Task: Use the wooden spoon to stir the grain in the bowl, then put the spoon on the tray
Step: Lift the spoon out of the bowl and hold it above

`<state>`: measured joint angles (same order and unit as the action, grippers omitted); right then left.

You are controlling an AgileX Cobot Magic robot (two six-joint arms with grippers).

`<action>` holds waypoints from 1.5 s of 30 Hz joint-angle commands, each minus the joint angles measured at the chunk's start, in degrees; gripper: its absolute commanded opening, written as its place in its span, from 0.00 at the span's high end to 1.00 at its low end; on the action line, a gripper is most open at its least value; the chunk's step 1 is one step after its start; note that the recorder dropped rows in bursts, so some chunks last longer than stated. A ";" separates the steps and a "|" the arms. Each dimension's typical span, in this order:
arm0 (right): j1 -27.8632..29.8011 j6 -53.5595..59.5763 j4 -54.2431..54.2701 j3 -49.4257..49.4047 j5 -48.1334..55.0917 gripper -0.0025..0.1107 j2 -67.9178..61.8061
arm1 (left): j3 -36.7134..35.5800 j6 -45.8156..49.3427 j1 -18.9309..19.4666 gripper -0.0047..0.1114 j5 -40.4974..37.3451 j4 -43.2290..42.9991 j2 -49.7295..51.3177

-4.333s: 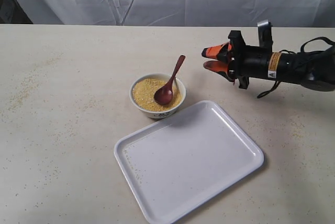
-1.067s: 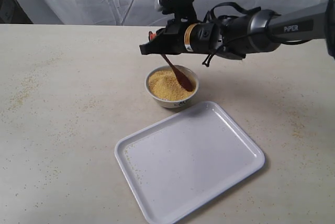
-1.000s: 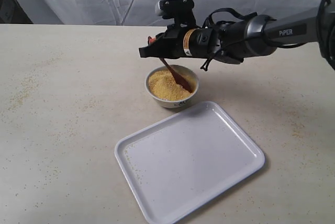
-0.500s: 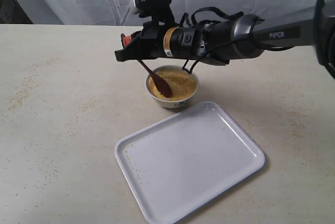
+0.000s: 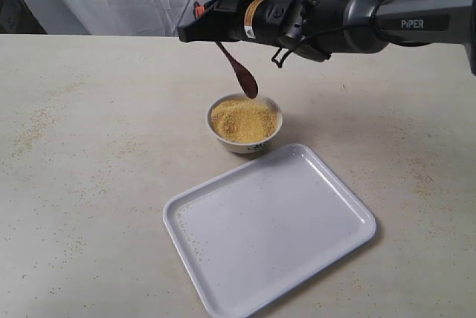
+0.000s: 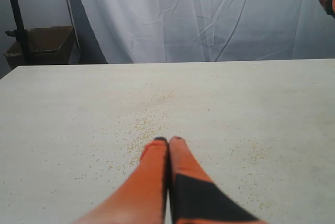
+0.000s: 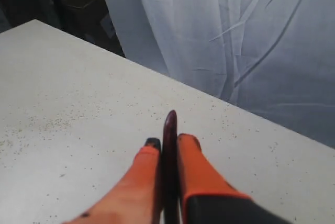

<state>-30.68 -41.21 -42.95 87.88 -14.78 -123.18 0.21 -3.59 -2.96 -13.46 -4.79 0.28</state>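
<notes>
Tabletop (image 5: pixel 89 147): tray (image 5: pixel 297 247) toward front edge; bowl (image 5: pixel 236 143) of grain (image 5: pixel 243 119) just behind it, mid-tabletop. Exterior only: wooden spoon (image 5: pixel 239 73) hangs tilted above bowl, clear of grain. Right wrist: right claw (image 7: pixel 168 141) pinching the handle. Left wrist: left claw (image 6: pixel 168 140) pressed together.

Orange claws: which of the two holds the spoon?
The right gripper, clamping the wooden spoon above the bowl; the left gripper is shut on nothing.

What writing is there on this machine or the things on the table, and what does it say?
"PiPER": on the grey right arm.
Yellow label band near that arm's wrist: too small to read.
Dark marks on the bowl: too small to tell if they are writing.
Both wrist views: no writing.
</notes>
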 commanded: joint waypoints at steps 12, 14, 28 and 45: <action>-2.10 -3.24 -1.48 0.40 2.20 0.95 -2.44 | -0.21 -0.21 0.04 0.96 0.21 0.02 -0.28; -2.10 -3.24 -3.64 0.40 2.32 0.95 -1.32 | -0.21 -0.21 0.04 0.96 0.21 0.02 -0.28; -2.66 -5.64 -1.43 0.40 4.96 0.95 -6.58 | -0.21 -0.21 0.04 0.96 0.21 0.02 -0.28; -1.95 1.80 -1.57 0.40 6.78 0.95 -6.52 | -0.21 -0.19 0.04 0.96 0.21 -0.14 -0.28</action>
<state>-32.95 -39.64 -44.91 88.47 -8.00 -127.17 0.21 -3.59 -2.96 -13.46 -4.79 0.28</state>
